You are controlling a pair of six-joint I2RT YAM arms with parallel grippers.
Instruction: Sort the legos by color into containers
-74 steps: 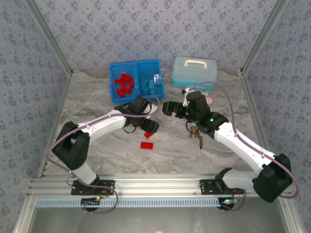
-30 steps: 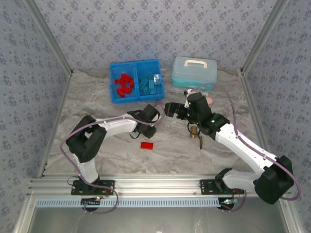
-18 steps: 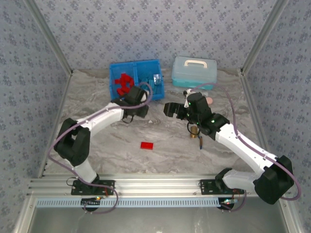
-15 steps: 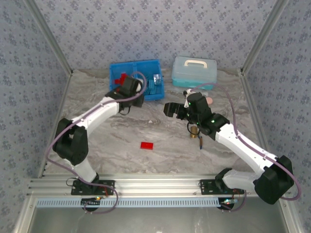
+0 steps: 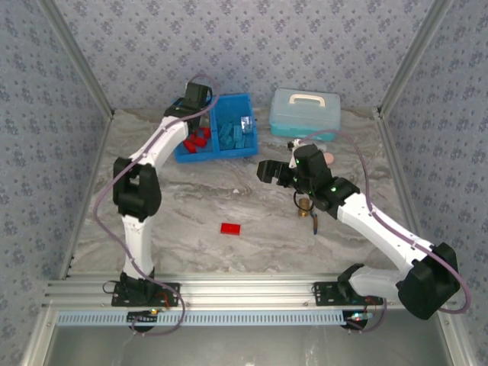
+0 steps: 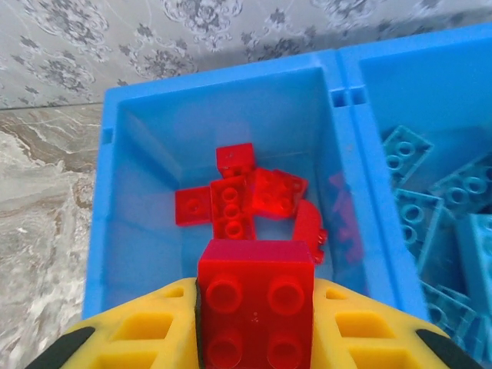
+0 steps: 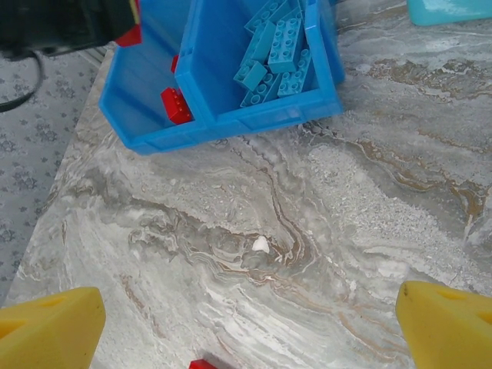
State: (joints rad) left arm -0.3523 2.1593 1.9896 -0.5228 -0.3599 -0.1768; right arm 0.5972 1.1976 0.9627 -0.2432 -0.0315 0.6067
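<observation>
Though unclear from overhead, wrist-close: red brick (image 6: 256, 296) in left hand (image 6: 256, 315).

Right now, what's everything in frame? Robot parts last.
tray: one, bright blue, two compartments, back of table
red legos: several, red, tray's left compartment
light blue legos: pile, light blue, tray's right compartment
held lego: one, red, above the left compartment
loose lego: one, red, on table, mid-front
lidded case: one, pale blue, white handle, right of tray
brass fitting: one, brass, by right arm
table: one, grey marble
left gripper: yellow fingers, shut on held lego
right gripper: yellow fingers, open, over table
</observation>
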